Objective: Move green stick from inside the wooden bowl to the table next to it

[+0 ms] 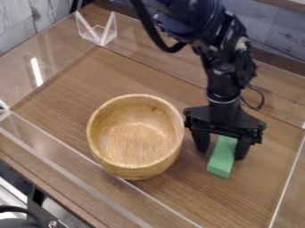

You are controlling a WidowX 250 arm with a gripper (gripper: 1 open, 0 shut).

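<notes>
Round light-tan wooden bowl (137,135) sits on dark brown wood-grain tabletop (107,80). Just right of it, flat bright green stick (223,158) lies on tabletop btwn fingers of black tool (222,148), pointing down w/ jaws spread wide, gripping nothing.

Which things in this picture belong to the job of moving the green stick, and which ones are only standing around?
Part of the job:
- green stick, on the table beside the bowl
- wooden bowl, nothing in it
- table
- gripper, open over the stick

Just there:
- clear acrylic walls
- small clear stand in the far corner
</notes>
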